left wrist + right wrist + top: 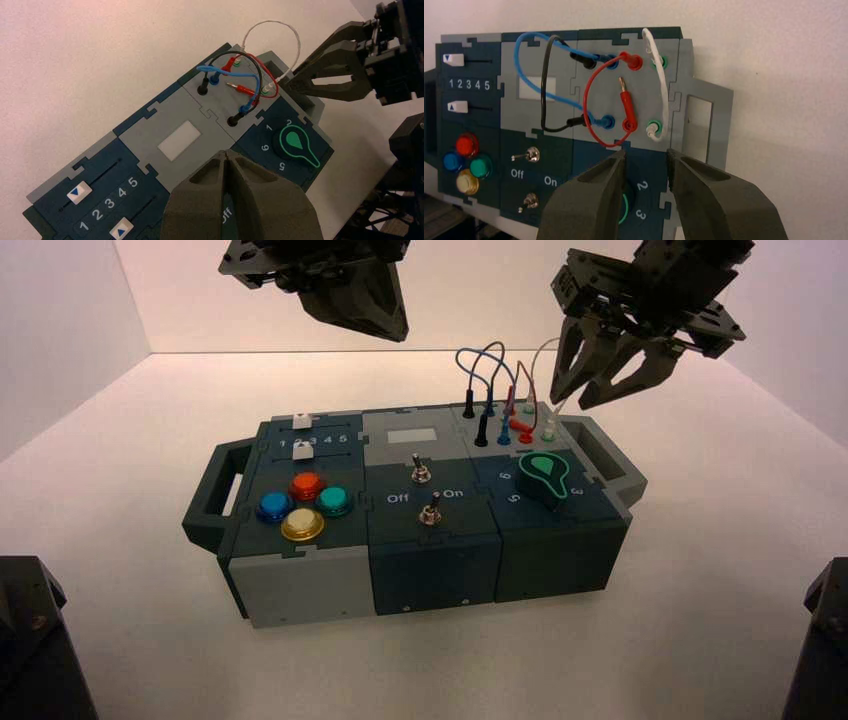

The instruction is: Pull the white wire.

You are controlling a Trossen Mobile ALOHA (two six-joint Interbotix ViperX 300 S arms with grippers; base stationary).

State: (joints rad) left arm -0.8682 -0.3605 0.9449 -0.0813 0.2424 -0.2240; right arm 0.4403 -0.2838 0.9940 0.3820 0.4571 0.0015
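Pale tabletop (420,670) under the box; above its far right corner the right gripper (577,395) seems lined up for the approach, wire ungripped. From the left wrist, the left gripper (226,152) waits closed over the box. From the right wrist, wide-spread jaws face the white jumper wire (664,92), plugged at both ends; next, I'd say, lower and pinch.

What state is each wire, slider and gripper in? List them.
White wire: both ends plugged in
Red wire: one plug loose, lying on the box
Blue wire: both ends plugged in
Upper slider: near 2
Lower slider: near 2
Right gripper: open, empty
Left gripper: shut, idle
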